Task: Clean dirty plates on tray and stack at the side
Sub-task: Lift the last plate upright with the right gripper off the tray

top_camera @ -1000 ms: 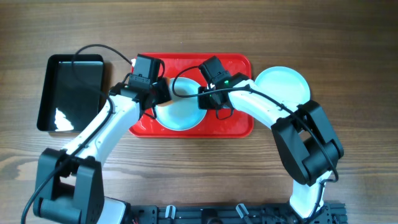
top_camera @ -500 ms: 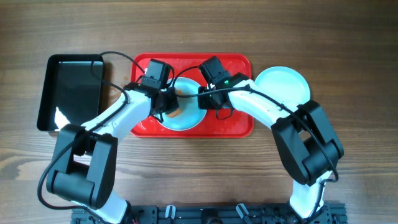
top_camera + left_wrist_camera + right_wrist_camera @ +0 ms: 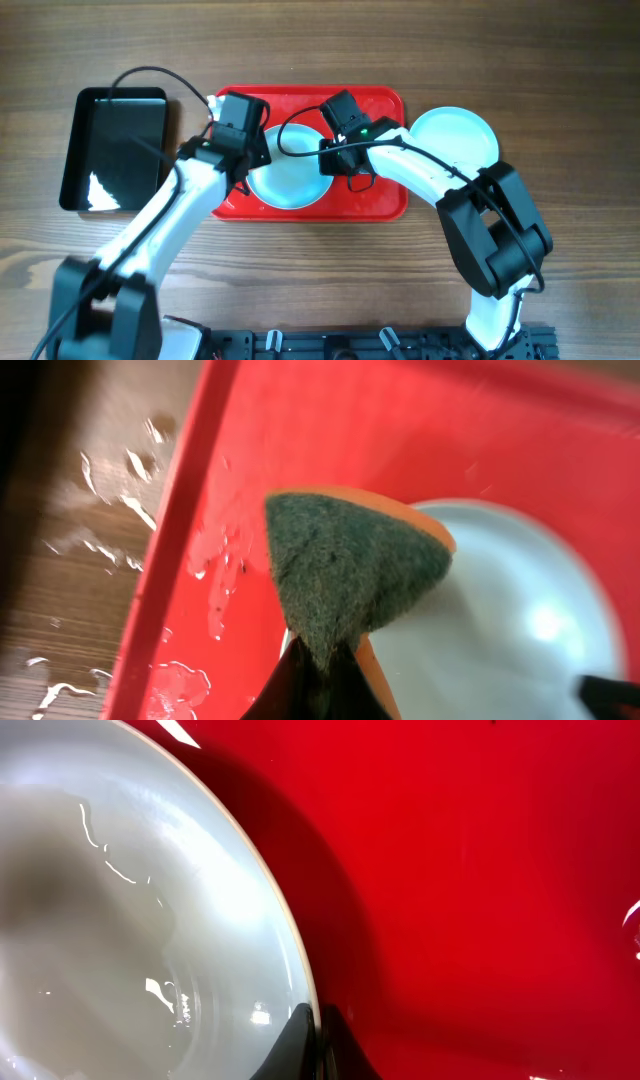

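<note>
A pale aqua plate [image 3: 288, 180] lies on the red tray [image 3: 385, 105]. My right gripper [image 3: 326, 160] is shut on that plate's right rim; the wrist view shows the fingers [image 3: 318, 1040] pinching the rim of the plate [image 3: 130, 920] over the tray [image 3: 480, 870]. My left gripper [image 3: 250, 165] is shut on an orange sponge with a dark scouring face [image 3: 350, 565], held at the plate's left edge [image 3: 520, 620] above the tray [image 3: 290, 430]. Another plate [image 3: 455, 135] lies on the table right of the tray.
A black rectangular tray [image 3: 115, 150] sits left of the red tray. Water drops lie on the wood [image 3: 120, 470] beside the red tray's left rim. Both arms reach over the red tray from its two sides.
My left gripper with the sponge moved from the plate's left-centre back left to its left rim. The right gripper has kept its hold on the plate's right rim.
</note>
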`<state>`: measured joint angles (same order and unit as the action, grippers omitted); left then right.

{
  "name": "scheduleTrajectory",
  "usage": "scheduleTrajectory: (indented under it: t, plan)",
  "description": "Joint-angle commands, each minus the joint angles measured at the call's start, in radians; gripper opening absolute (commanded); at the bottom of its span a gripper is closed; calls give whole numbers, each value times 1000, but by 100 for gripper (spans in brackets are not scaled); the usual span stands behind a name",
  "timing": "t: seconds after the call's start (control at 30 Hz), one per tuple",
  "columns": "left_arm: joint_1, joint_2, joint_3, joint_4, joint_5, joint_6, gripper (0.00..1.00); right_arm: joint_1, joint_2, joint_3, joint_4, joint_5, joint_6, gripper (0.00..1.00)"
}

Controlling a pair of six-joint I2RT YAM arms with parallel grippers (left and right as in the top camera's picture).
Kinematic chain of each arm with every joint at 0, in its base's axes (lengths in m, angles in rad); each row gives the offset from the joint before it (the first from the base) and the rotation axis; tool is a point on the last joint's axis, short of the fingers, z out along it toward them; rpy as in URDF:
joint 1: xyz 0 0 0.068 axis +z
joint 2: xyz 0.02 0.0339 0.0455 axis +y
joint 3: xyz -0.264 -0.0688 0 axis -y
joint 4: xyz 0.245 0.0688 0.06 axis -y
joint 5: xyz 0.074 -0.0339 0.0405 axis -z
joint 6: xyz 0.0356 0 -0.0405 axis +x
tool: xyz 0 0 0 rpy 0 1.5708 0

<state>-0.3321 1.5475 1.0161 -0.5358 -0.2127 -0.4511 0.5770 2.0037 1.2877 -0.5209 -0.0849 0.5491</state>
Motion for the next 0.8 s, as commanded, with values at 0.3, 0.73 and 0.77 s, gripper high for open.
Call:
scheduleTrajectory:
  t: [0.3,0.73,0.77]
  plan:
    - [3,-79,-8,-113,-23,1,4,-7,-63,18,-11,139,-22,4]
    - [3,-79,-8,-116,20,1,4,-7,-391,21,-34,675,-383,4]
    - [3,-79,-8,-116,29,1,4,-7,-391,21,-36,727,-407,4]
